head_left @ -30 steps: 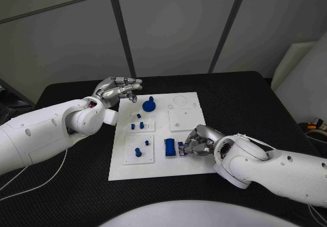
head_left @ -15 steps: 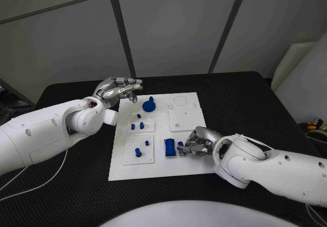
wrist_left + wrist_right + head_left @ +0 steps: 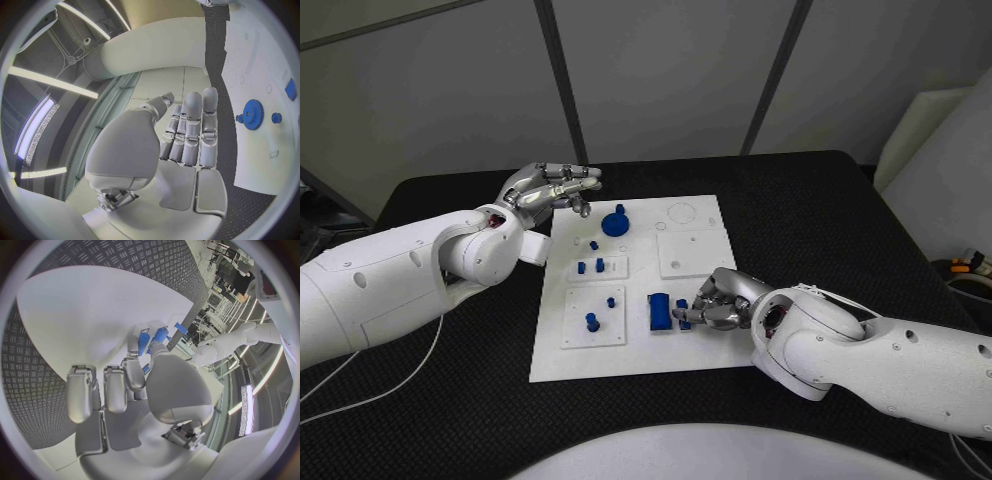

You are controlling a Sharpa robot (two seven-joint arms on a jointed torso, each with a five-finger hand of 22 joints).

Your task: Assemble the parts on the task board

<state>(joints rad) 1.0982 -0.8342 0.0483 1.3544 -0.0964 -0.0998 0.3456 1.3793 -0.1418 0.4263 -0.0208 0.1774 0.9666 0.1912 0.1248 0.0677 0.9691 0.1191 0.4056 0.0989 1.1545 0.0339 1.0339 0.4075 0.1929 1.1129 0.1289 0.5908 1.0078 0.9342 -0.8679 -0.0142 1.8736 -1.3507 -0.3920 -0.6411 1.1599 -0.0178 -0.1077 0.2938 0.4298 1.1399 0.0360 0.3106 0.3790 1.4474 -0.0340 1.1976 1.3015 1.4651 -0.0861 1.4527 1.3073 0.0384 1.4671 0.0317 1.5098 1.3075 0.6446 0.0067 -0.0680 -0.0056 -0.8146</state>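
The white task board [image 3: 632, 352] lies in the middle of the black table. On it are a blue gear [image 3: 616, 222], several small blue pegs such as one peg [image 3: 591, 322], and a long blue block [image 3: 658, 312]. My right hand [image 3: 715, 301] rests on the board's near right part, just right of the block, and has its thumb and fingers at a small blue part [image 3: 684, 311], not gripping it; the right wrist view shows that small blue part [image 3: 144, 343] at the fingertips. My left hand [image 3: 550, 186] hovers over the board's far left corner and holds nothing, with the gear [image 3: 253, 114] beyond its fingers [image 3: 194, 127].
Two raised white square plates, one [image 3: 691, 253] on the right and one [image 3: 596, 318] on the near left, sit on the board. A white bulky object [image 3: 937, 150] stands past the table's right edge. A thin cable [image 3: 390, 372] runs over the near left of the table.
My right hand has crept a little toward the long blue block. The left hand has stayed where it was.
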